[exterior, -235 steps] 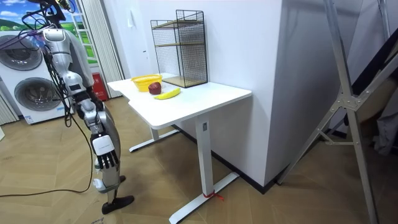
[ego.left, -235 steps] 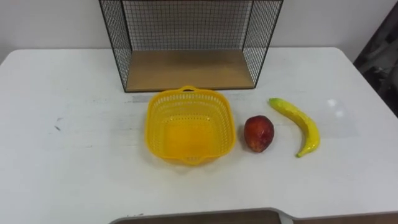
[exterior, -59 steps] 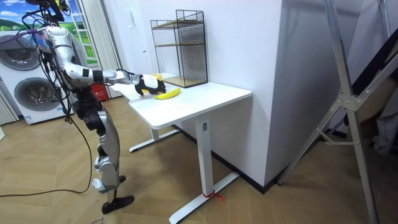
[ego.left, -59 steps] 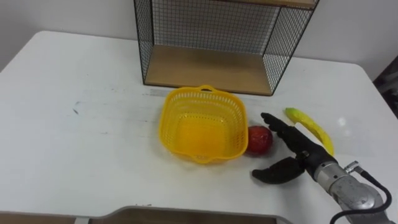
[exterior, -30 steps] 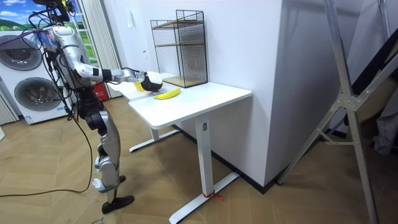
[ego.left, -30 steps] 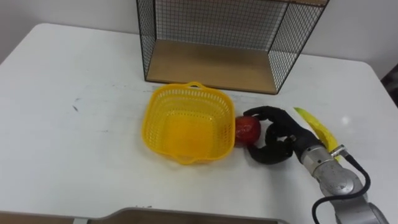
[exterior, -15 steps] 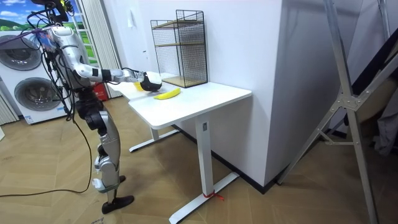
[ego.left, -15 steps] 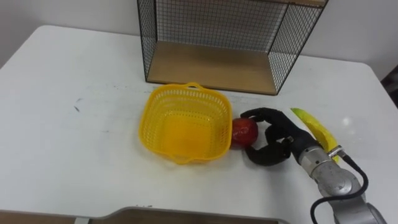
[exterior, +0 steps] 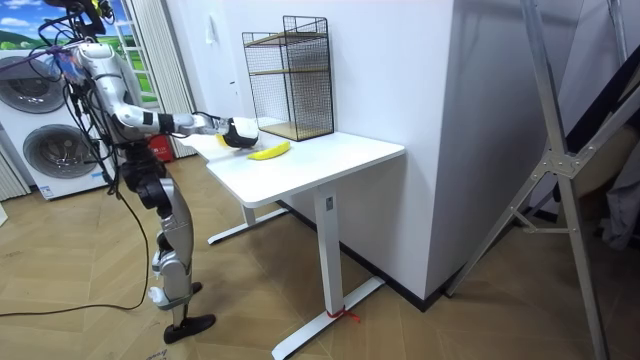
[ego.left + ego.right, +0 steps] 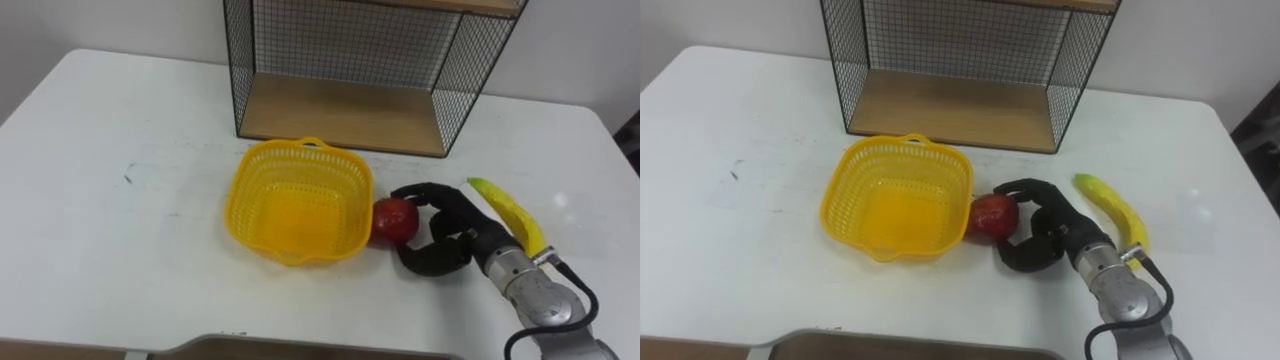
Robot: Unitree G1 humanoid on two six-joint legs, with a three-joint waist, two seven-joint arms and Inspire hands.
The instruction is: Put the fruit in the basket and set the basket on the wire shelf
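A red apple (image 10: pixel 393 220) lies on the white table (image 10: pixel 120 240), touching the right wall of the empty yellow basket (image 10: pixel 300 148). My right hand (image 10: pixel 445 238) comes in from the lower right. Its fingers curl over the apple's top and right side, and its thumb curls in below. A yellow banana (image 10: pixel 508 212) lies just right of the hand's wrist. The wire shelf (image 10: pixel 350 110), with a wooden floor, stands behind the basket. In the room view I stand at the table's long side, right arm stretched out to the fruit (image 9: pixel 238 134).
The table's near edge (image 10: pixel 300 345) runs along the bottom of the eye view. Bare tabletop spreads to the left of the basket. In the room view, washing machines (image 9: pixel 50 150) stand behind me and a metal frame (image 9: pixel 560 150) is on the room view's right.
My right hand has drawn tighter round the apple and pressed it against the basket, which has slid a little to the left. The banana has stayed put.
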